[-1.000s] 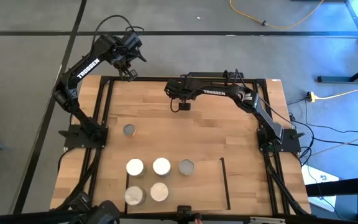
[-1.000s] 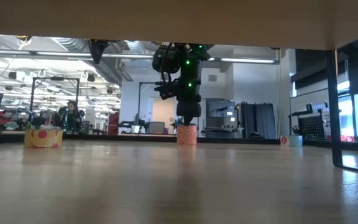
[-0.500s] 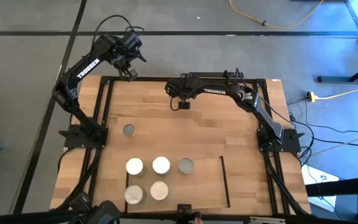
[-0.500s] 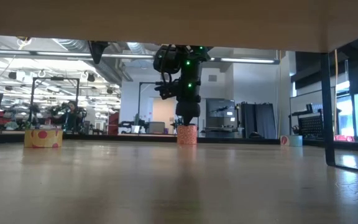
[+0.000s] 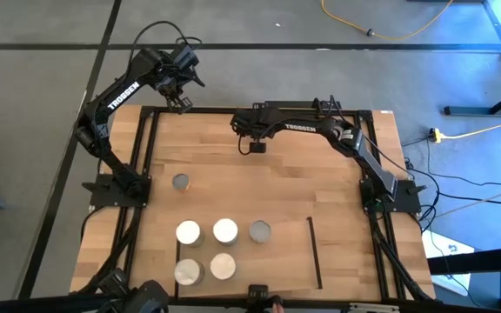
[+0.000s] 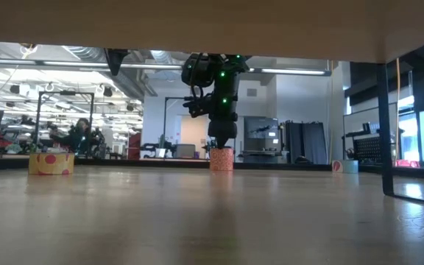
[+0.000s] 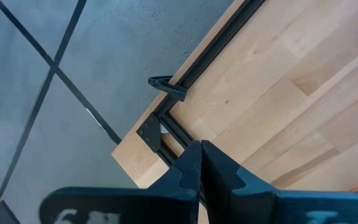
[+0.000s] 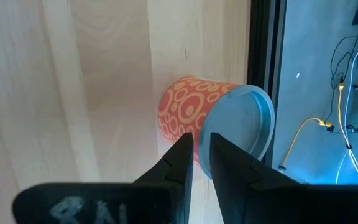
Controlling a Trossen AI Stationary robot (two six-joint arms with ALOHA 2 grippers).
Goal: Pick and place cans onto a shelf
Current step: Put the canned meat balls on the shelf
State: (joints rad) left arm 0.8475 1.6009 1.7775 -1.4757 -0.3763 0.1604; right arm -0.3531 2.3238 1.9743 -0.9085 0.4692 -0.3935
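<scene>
An orange can with pale ring patterns (image 8: 185, 109) and a pale round top stands upright on the table's far middle (image 6: 221, 159). My right gripper (image 8: 202, 142) (image 6: 223, 142) is part open around its rim and hides it in the high view (image 5: 257, 146). Several cans (image 5: 224, 231) stand on their bases on the shelf (image 5: 290, 261) at the near edge. One grey-topped can (image 5: 181, 182) stands alone on the table's left. My left gripper (image 5: 179, 104) (image 7: 199, 152) hangs shut and holding nothing above the table's far left corner. My right gripper has the can's top rim (image 8: 202, 129) between its two fingers, on the side nearest the wrist. One finger (image 8: 180, 149) lies against the orange outer wall and the other (image 8: 225, 152) over the pale top. The fingers slant steeply down from above. The can stands upright on the table.
A thin black bar (image 5: 314, 254) edges the shelf's right side, with bare wood beside it. The table's black frame (image 7: 185, 74) runs along the far edge. A yellow, red-dotted can (image 6: 51, 163) shows at the low view's left. Cables lie on the floor at the right (image 5: 459, 130).
</scene>
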